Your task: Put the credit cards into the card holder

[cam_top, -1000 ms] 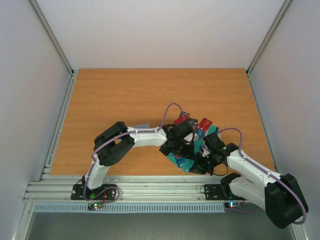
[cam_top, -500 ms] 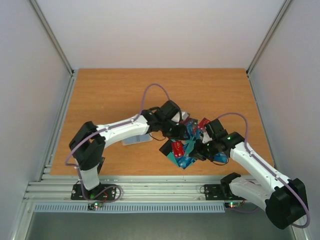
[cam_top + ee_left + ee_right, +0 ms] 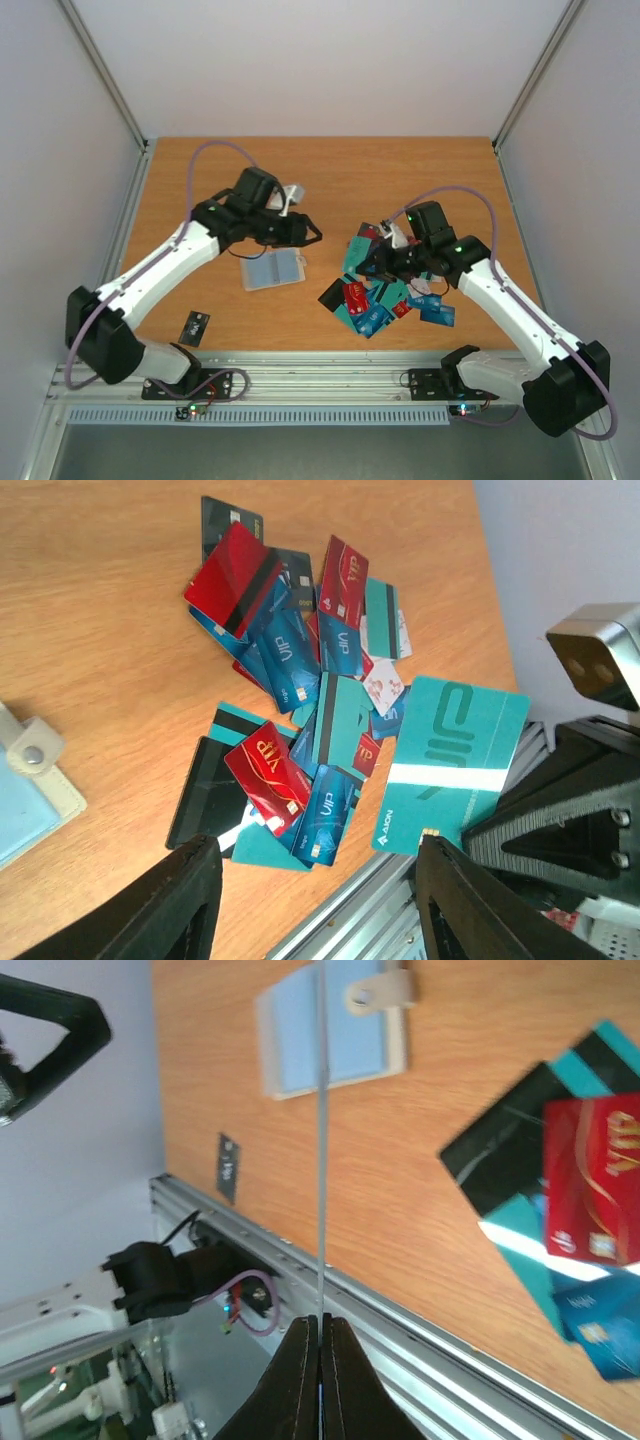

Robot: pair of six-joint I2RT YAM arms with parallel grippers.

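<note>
My right fingers [image 3: 338, 1380] are clamped on a teal credit card [image 3: 322, 1160]; my left fingers [image 3: 185, 905] are apart and empty. The card holder [image 3: 273, 268] lies centre-left on the tabletop [image 3: 400, 170]. I should square the card's edge to its sleeve before sliding.

**Item one: your left arm** [image 3: 165, 262]
- White rounded links between bulky black joint housings.
- A thin left purple cable [image 3: 212, 144] loops off it.
- One small green light sits on the housing near the wrist.
- Green and red lights glow at the black left base [image 3: 190, 385].
- Your left gripper [image 3: 318, 855] has two matte black, wedge-shaped left fingers [image 3: 190, 905].

**Item two: your right arm** [image 3: 510, 305]
- The same white links and black housings.
- A right purple cable [image 3: 455, 188] of its own.
- A green light on the forearm.
- A red light at the black right base [image 3: 440, 380].
- Your right gripper [image 3: 320, 1322] has two slim, black, tapered right fingers [image 3: 300, 1370].
</note>
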